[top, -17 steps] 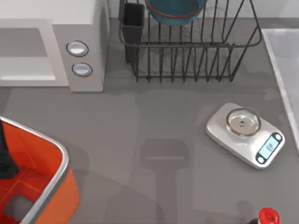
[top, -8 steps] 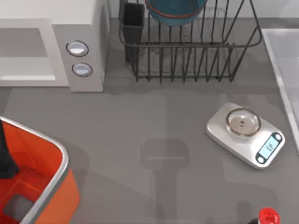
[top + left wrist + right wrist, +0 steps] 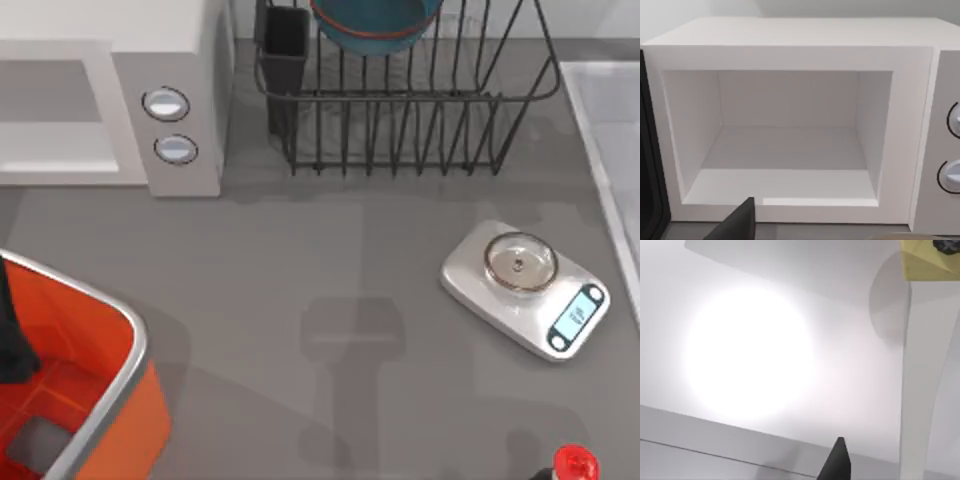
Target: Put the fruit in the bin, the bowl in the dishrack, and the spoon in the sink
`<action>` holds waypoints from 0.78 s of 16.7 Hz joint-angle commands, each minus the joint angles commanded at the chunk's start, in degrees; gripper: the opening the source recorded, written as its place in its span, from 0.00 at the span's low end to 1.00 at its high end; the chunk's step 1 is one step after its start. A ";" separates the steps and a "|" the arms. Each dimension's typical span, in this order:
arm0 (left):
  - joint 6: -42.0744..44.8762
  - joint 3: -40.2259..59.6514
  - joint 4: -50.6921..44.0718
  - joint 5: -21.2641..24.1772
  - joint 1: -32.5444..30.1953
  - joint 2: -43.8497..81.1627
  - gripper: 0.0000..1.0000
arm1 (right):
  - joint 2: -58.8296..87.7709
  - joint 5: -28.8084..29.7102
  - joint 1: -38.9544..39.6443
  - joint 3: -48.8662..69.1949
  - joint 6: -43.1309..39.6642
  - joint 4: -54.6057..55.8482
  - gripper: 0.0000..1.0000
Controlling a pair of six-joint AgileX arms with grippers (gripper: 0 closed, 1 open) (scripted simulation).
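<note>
— where is the left gripper (image 3: pixel 738 224) found?
— it is pointed at the open microwave (image 3: pixel 790 125), which is set just left of the dishrack (image 3: pixel 400 110). whether it is clenched or released cannot be told.
— and the right gripper (image 3: pixel 838 460)?
— a pale surface is seen before it. its grip cannot be told either.
— where is the bowl (image 3: pixel 375 25) placed?
— inside the dishrack, beside the cutlery cup (image 3: pixel 285 45). the sink (image 3: pixel 600 110) is set right of the dishrack, the scale (image 3: pixel 525 285) in front of it, and the bin (image 3: pixel 125 335) well apart to its front left.
</note>
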 joint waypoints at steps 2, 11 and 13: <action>0.00 0.00 0.00 0.00 0.00 0.00 1.00 | -1.36 -0.01 -0.06 -4.61 0.06 3.27 0.00; 0.00 0.00 0.00 0.00 0.00 0.00 1.00 | -5.08 -0.24 -0.11 -17.66 -0.17 12.75 0.00; 0.00 0.00 0.00 0.00 0.00 0.00 1.00 | -5.08 -0.24 -0.11 -17.66 -0.17 12.75 0.00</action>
